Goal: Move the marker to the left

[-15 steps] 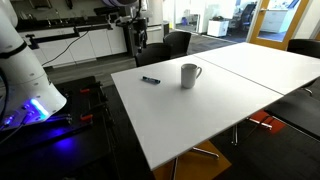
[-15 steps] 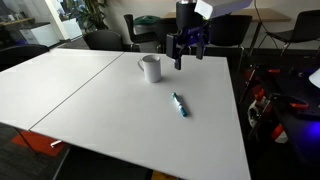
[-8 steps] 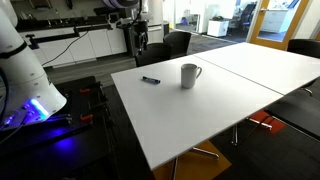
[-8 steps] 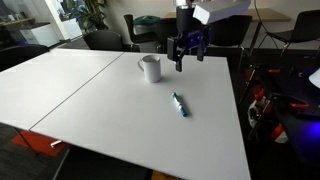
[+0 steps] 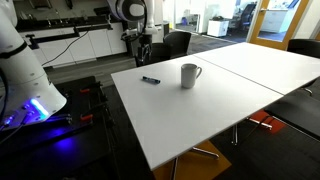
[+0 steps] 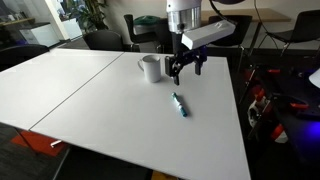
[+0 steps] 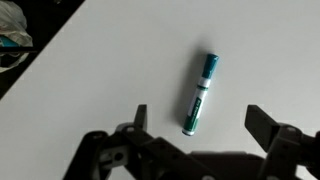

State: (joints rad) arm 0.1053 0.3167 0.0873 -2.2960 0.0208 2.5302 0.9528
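Zero progress so far: in an exterior view the slim dark bluish marker (image 5: 150, 80) lies on the white tabletop (image 5: 200, 120) near the white ceramic mug (image 5: 189, 75). In an exterior view the black two-fingered gripper (image 6: 185, 70) hovers over the marker (image 6: 180, 105), clear of it. Wrist view: jaws spread wide, empty; grasp and leftward shift remain

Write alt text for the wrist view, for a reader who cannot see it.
A slim teal-and-white marker lies flat on the white table. Its lower end sits between the gripper's two spread dark fingers, which enter from the bottom edge and do not touch it. A dark area beyond the table's edge fills the top left corner.
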